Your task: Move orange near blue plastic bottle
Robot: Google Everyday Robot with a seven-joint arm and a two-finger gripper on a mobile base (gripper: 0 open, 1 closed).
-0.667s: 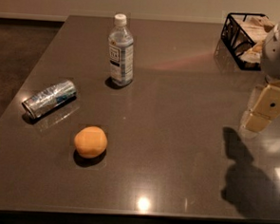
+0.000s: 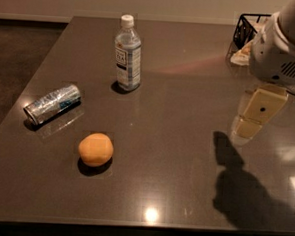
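While the orange [image 2: 96,149] rested on the dark counter [image 2: 184,87], it sat alone toward the near left part of that surface, with a small shadow pooled beneath it. Behind the orange and slightly to its right, well apart from it, the blue plastic bottle [image 2: 128,53] stood upright, its white cap on top and its white-and-dark label facing the camera. To the left of the orange and a little farther back, a silver and blue can [image 2: 52,103] lay on its side, its open-looking end turned toward the left edge of the counter; the can was nearer to the orange than the bottle was, yet touched neither.

Far to the right of the orange, the gripper [image 2: 252,119] hung above the counter, a pale beige part below the white rounded arm housing [image 2: 284,46]. It held nothing, and whether it was parted or closed could not be made out from this angle. The arm's dark shadow [image 2: 238,185] fell on the counter to the right of the orange, toward the near edge. A black wire basket [image 2: 244,27] sat at the far right corner, diagonally across from the orange, partly hidden by the arm housing.
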